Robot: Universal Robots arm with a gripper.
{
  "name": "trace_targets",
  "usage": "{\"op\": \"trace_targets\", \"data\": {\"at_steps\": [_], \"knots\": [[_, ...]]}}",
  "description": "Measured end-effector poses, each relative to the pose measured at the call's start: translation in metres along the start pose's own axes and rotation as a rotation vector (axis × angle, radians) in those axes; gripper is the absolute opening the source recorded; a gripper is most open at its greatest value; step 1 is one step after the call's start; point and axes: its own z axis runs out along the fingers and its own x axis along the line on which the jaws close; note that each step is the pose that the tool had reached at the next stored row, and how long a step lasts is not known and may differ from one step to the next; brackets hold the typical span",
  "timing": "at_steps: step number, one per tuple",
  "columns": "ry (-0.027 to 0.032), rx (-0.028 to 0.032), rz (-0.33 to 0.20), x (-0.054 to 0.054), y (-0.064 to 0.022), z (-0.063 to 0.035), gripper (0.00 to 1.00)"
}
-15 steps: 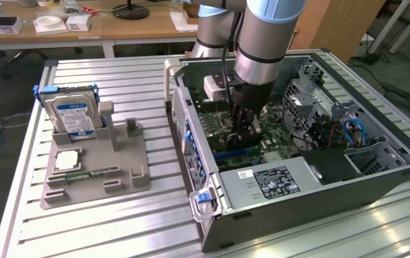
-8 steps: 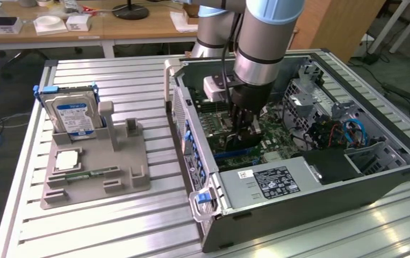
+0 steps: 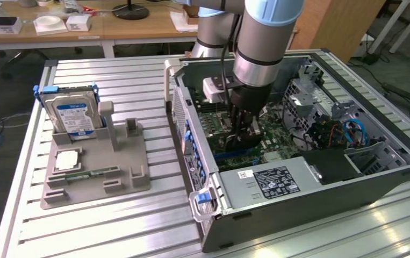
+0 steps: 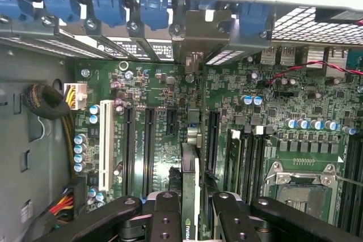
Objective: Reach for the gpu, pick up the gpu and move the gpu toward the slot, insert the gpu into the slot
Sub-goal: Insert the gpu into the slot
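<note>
Here the tool point(image 4: 195, 219) is narrowed onto the gpu point(image 4: 190, 179), one finger against each flat face. The card stands on edge, so from the wrist it shows as little more than a thin dark strip with a green logo near the fingers. Its long axis runs away from the fingers toward the wall of blue latches point(image 4: 153, 9), parallel to the black connector strips point(image 4: 148, 145) on the motherboard point(image 4: 164, 89). Its far end is hard to pick out among the small parts below that wall. The card covers what lies straight beneath it, so I cannot tell whether its lower edge is seated in the slot. In the exterior view the arm point(image 3: 262, 48) hides much of the board, and the fingers and card merge into one dark shape deep in the open computer case point(image 3: 298, 183). The case lies toward the counter point(image 3: 119, 226) edge at the exterior view's right. The processor socket point(image 4: 300, 188) is partly covered by the gripper.
</note>
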Motion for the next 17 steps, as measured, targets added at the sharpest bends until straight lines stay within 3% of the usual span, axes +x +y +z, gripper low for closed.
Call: {"op": "trace_targets", "data": {"at_steps": [17], "knots": [[0.0006, 0.0005, 0.0, -0.0001, 0.0006, 0.0041, 0.26]]}}
